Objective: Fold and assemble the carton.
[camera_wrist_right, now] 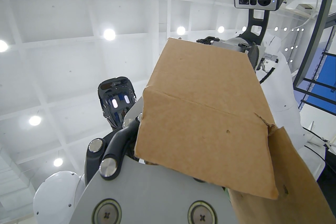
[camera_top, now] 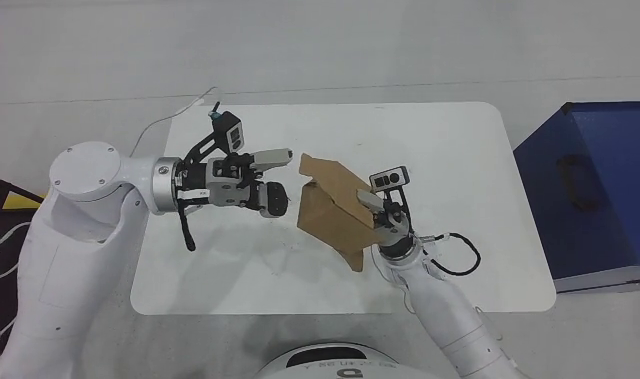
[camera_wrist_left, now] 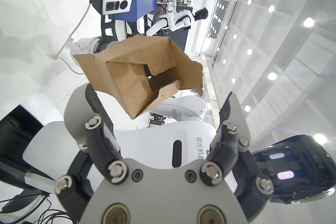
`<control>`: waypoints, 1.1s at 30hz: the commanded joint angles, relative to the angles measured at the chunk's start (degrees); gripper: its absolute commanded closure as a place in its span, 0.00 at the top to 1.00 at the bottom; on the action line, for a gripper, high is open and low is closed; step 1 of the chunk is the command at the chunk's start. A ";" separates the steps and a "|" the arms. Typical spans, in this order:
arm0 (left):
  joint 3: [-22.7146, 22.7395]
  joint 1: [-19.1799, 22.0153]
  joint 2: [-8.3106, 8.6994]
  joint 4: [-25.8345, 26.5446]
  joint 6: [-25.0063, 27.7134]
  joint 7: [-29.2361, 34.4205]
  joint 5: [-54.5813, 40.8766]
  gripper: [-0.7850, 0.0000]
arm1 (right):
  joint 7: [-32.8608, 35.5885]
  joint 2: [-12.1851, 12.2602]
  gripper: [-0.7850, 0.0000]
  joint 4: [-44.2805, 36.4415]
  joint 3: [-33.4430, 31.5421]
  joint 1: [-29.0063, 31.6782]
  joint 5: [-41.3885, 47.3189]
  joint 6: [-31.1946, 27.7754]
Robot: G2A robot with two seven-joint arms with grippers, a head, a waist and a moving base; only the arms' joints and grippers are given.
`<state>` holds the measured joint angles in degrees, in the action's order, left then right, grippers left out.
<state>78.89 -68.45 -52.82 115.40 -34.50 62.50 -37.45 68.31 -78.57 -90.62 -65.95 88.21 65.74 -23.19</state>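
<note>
Clamping the half-formed carton [camera_top: 335, 207] above the table [camera_top: 450, 139], the right gripper [camera_top: 382, 215] presents its open end to the left gripper [camera_top: 290, 177], whose jaws stand released just beside it, seemingly ready to tuck flaps.

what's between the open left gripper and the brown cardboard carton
Nothing: the gap between the left gripper and the brown cardboard carton is bare in the top view, only white table beneath.

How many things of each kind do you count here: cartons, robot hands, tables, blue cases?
carton: 1
hands: 2 (left hand, right hand)
table: 1
blue case: 1
Total: 5
</note>
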 commanded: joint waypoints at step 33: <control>-7.91 1.68 1.54 -0.35 0.21 2.67 7.54 1.00 | 2.55 -1.00 0.00 0.97 1.49 -1.31 6.24 2.36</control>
<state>71.21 -66.87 -51.29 115.09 -34.32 65.22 -29.93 70.88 -79.55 -89.65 -64.47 86.92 72.01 -20.87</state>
